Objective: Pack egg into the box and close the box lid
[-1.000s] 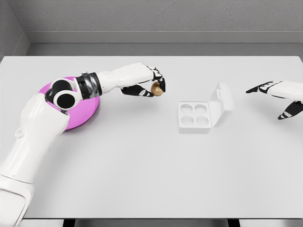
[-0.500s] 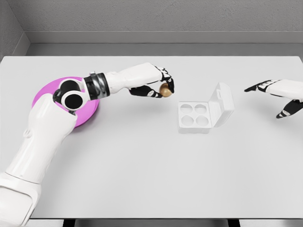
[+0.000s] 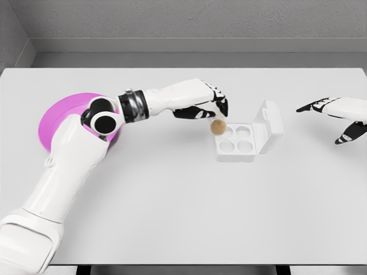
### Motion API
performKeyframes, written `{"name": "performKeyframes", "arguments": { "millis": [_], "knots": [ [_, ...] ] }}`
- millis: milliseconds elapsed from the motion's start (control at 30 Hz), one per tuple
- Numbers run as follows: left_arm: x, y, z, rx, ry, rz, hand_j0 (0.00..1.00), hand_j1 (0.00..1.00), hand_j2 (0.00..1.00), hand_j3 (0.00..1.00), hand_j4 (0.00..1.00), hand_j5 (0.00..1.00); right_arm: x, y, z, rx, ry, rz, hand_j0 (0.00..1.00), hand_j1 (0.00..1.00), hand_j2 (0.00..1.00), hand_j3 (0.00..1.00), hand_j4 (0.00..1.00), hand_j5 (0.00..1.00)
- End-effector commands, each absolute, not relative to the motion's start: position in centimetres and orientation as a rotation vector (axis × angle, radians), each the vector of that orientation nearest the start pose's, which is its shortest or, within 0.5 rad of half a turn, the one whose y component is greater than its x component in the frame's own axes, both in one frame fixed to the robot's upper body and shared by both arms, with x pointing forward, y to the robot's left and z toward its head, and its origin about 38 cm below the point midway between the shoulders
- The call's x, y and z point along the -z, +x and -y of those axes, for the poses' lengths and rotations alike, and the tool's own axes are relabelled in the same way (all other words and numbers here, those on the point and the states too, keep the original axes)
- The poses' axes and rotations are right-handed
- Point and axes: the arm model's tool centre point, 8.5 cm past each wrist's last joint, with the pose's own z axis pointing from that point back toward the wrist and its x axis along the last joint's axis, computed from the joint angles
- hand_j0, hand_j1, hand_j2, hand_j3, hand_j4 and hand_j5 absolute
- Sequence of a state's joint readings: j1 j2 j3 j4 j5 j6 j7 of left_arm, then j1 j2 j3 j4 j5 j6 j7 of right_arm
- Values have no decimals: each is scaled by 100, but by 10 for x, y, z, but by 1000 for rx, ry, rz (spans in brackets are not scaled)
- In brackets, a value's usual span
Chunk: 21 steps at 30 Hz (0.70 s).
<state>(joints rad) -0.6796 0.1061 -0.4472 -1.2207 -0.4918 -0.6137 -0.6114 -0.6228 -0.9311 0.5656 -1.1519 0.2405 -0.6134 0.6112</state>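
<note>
Brown egg [image 3: 217, 127] just below the curled fingertips [image 3: 221, 110] of the left hand [image 3: 207, 104], at the far-left corner of the open white box [image 3: 248, 137] on the desk [image 3: 172, 212]; whether still gripped, cannot tell; right hand [image 3: 335, 114] spread, holding nothing, far right.

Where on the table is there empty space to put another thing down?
The whole near part of the table, in front of the egg box and beside the left arm, is bare. So is the far strip behind the box. It is crowded where the left hand hovers by the egg at the box, and at the pink plate.
</note>
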Motion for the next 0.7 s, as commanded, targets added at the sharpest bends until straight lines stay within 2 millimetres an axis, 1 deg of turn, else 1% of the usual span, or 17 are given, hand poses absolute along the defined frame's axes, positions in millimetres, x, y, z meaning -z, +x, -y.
{"name": "performKeyframes", "arguments": {
  "millis": [0,33,333,600,667],
  "knots": [
    [-205,466,-70,1822,-20,1887,46,46,46,46,46,46,-199,437,431,-1814,-387,1159,100,100,100,100,100,100],
    [-205,466,-69,1821,-23,1890,46,46,46,46,46,46,-199,437,431,-1814,-387,1159,100,100,100,100,100,100],
    [-203,468,-77,1811,-11,1881,47,47,47,47,47,47,-198,438,430,-1814,-386,1160,100,100,100,100,100,100],
    [-208,466,-74,1816,-9,1898,47,47,47,47,47,47,-198,438,429,-1815,-386,1161,100,100,100,100,100,100],
    [-210,466,-76,1814,-5,1901,48,48,48,48,48,48,-199,438,429,-1817,-385,1162,100,100,100,100,100,100]
  ]
}}
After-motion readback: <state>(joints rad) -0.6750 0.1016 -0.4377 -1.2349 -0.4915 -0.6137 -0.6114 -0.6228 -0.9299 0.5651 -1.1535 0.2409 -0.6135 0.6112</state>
